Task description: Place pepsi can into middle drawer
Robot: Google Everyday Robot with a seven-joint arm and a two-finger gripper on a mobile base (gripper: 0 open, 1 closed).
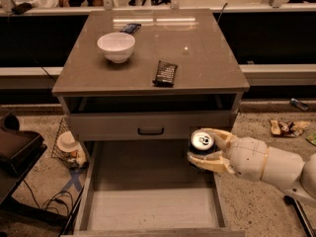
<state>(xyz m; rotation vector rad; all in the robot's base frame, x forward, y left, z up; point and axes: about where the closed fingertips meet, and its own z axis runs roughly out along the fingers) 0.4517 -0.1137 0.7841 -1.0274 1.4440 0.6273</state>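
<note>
The gripper [209, 149] hangs below the table's [197, 53] front edge, near its right front corner. Its pale fingers [215, 133] pinch the pepsi can [201, 143] from both sides. The can stands upright, silver top up, over the rear right part of the middle drawer [148, 206].

The drawer is pulled well out in front of the table. Its pale floor lies bare from wall to wall, with open room to the left of the can and toward the drawer's front. The can is close to the drawer's right wall and just in front of the shut drawer front [113, 126] above, right of its black handle [150, 131].

On the table, a white bowl [116, 46] sits toward the back left corner. A dark snack bar [165, 73] lies near the middle of the front edge. A blue packet [130, 28] lies toward the back edge.

On the floor, a wire basket [66, 149] stands beside the drawer's left wall, and wrappers [284, 127] lie off to the right.
</note>
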